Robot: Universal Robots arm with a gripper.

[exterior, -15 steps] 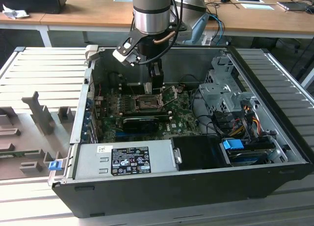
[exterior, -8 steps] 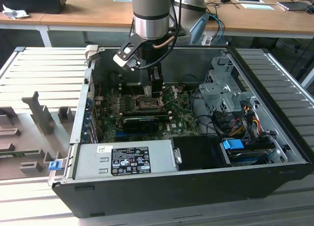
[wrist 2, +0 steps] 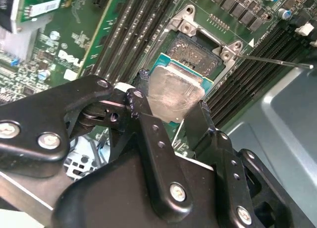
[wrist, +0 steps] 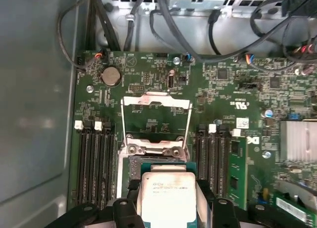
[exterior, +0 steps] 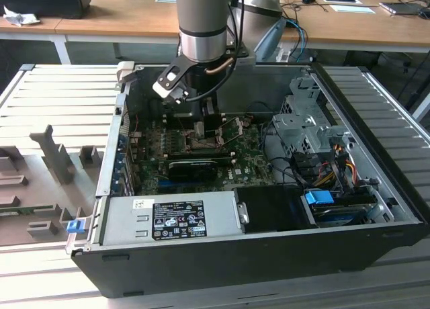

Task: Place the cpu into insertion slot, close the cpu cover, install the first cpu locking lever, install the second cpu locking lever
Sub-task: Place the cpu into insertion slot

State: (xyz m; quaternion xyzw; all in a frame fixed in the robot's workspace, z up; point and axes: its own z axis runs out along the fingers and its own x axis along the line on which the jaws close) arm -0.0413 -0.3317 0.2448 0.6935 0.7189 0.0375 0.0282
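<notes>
While the arm reaches down into the open computer case (exterior: 235,262) on the table (exterior: 60,94), the claw (wrist 2: 171,101) is clenched on the cpu (wrist: 167,198). It pinches two opposite edges and holds the chip just over the insertion slot (wrist 2: 195,49) on the green motherboard (wrist: 237,84). Whether chip and socket touch, I cannot tell.

Big worry first: it's tight in there, and the wrist could clip a case wall or the cables (exterior: 329,158). Next, the chip looks offset toward one edge of the slot in the second wrist view. If it lands skewed, I'd fear for the socket's contacts. The cpu cover (wrist: 157,100) stands swung open beyond the slot, near enough to drop against the claw if nudged. Smallest hazard: a thin locking lever (wrist 2: 272,60) juts out beside the socket, easy to snag.

Now the containers. The case holds a grey power supply (exterior: 168,218), the motherboard, a metal drive cage (exterior: 302,121), those cables and a long black card (exterior: 198,166). The slot itself shows dark and bare, with nothing seated in it yet.
</notes>
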